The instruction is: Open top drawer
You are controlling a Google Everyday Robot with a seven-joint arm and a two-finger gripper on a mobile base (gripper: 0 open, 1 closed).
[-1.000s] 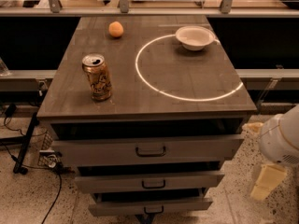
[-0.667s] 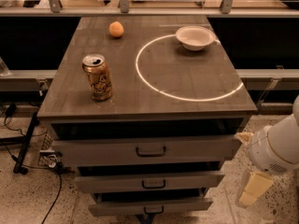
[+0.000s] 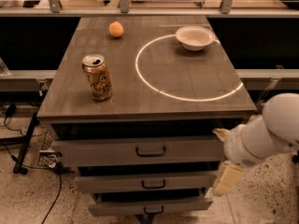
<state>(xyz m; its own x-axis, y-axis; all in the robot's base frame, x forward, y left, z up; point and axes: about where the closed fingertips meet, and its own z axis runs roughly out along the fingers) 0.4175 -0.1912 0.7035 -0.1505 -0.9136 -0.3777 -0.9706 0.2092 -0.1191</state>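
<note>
The top drawer (image 3: pixel 187 150) is the widest of three grey drawers under the table top, with a small dark bail handle (image 3: pixel 150 151) at its centre. Its front stands a little forward of the table edge, with a dark gap above it. My gripper (image 3: pixel 223 157) is at the drawer's right end, on a white arm coming in from the right. Its cream fingers (image 3: pixel 226 178) are spread apart, one by the top drawer's upper right corner and one lower, by the middle drawer. It holds nothing and is well right of the handle.
Two narrower drawers, the middle drawer (image 3: pixel 117 183) and the bottom drawer (image 3: pixel 121 208), sit below, also slightly out. On the table top (image 3: pixel 154 85) are a soda can (image 3: pixel 97 77), an orange (image 3: pixel 116 29) and a white bowl (image 3: pixel 194 37). Cables (image 3: pixel 28 153) lie on the floor at left.
My arm has moved left and slightly down, from beside the table's right corner to the right end of the drawers. The drawers and table objects have not moved.
</note>
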